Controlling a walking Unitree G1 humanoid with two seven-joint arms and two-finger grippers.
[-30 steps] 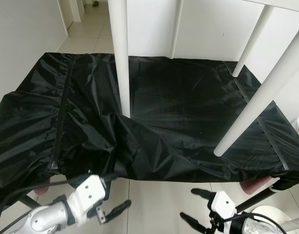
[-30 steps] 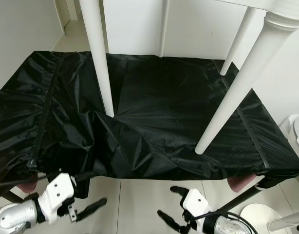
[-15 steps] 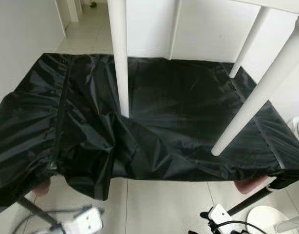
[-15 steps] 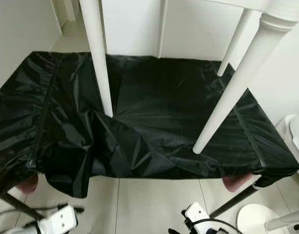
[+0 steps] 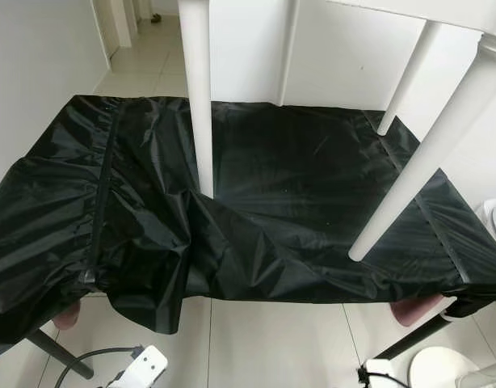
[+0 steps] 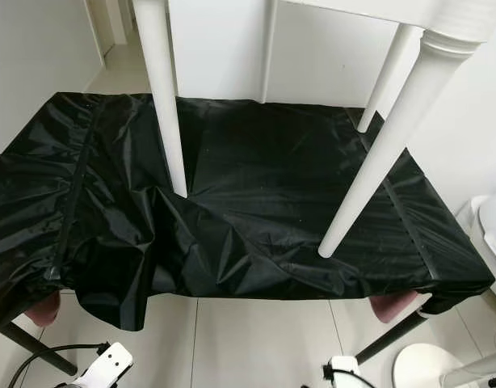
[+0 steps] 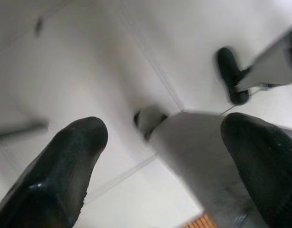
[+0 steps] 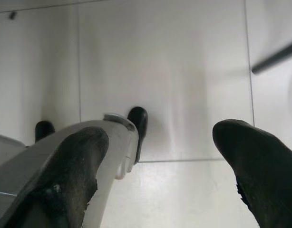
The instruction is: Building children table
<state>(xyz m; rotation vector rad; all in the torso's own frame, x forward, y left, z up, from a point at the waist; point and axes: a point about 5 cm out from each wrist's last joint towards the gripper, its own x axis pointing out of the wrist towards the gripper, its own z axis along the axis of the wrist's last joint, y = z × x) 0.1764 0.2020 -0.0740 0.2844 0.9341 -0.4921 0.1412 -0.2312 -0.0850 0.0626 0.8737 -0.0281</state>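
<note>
A white children's table stands on a black sheet, its top cut off by the upper edge. Two turned legs are near me, one on the left and one on the right; two more legs are at the back. Both arms hang low in front of the sheet, with the left wrist block and right wrist block at the bottom edge. My left gripper is open over the floor tiles, holding nothing. My right gripper is also open and empty, pointing down at my own leg and foot.
The sheet drapes over a low frame with black metal legs and pink parts at their tops. A fold of sheet hangs down at the front left. A white round base is on the floor at the right. Walls close in left and behind.
Both grippers have dropped from the bottom of the eye views toward the floor, leaving the wrist blocks at the edge. The camera has shifted slightly; table and sheet have not moved.
</note>
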